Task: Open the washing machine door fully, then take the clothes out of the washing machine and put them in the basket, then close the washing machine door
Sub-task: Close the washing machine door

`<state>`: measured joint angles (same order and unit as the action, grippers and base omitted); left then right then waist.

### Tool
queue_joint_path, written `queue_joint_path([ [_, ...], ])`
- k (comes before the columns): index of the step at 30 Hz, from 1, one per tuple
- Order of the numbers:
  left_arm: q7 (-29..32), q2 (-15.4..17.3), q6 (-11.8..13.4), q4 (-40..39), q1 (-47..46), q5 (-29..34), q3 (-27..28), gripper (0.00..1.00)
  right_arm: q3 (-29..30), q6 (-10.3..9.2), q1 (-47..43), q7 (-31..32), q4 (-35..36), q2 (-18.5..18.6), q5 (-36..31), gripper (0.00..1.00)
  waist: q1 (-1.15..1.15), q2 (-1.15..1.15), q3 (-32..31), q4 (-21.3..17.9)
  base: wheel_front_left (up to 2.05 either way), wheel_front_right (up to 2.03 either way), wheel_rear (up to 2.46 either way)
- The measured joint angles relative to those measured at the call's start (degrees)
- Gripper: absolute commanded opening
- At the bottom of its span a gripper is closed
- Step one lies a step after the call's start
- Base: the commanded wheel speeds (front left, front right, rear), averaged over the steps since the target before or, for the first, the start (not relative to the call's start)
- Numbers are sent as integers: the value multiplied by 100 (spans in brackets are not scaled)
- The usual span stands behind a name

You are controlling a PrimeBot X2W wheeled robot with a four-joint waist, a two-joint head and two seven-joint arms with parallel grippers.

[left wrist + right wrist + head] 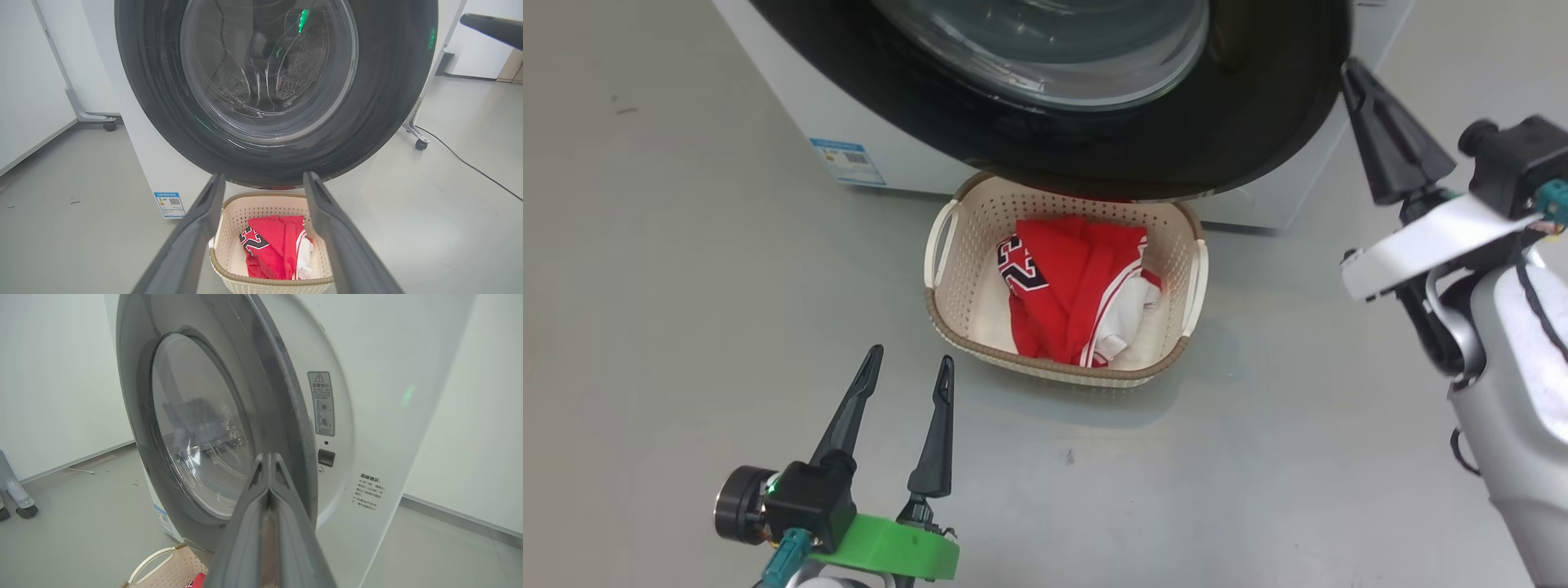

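Observation:
The washing machine door (1176,122) hangs partly ajar from the white washing machine (792,90), its black rim over the basket's far end. Edge-on in the right wrist view, the door (196,428) stands off the washing machine (367,396) front. The cream basket (1054,371) sits on the floor holding the red clothes (1078,286), number print up. My left gripper (912,356) is open and empty, short of the basket's near left corner. My right gripper (1349,65) is shut and empty, with its tip (267,457) at the door's free edge; contact is unclear.
A blue label (847,161) marks the washer's lower corner. In the left wrist view a wheeled stand leg (416,141) and a floor cable (470,163) lie right of the machine, and another caster (108,125) sits to its left. Grey floor surrounds the basket.

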<state>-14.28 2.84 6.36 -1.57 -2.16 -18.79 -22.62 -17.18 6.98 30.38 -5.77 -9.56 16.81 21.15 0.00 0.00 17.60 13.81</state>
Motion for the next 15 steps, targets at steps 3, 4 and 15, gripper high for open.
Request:
queue_joint_path([
  [3, 0, -2, 0, -3, -84, 0, -27, 100, -56, 0, 302, 73, -60, 103, 59, 0, 0, 0, 118, 119, 0, 0, 0],
  [4, 0, -4, 0, -4, -112, -1, -47, 100, -88, 0, 402, 104, -80, 138, 76, 0, 0, 0, 157, 158, 0, 0, 0],
  [15, -15, -13, 44, -190, -432, -137, -240, 100, -478, 0, 1217, 297, -290, 345, 359, 0, 0, 0, 543, 515, 0, 0, 0],
])
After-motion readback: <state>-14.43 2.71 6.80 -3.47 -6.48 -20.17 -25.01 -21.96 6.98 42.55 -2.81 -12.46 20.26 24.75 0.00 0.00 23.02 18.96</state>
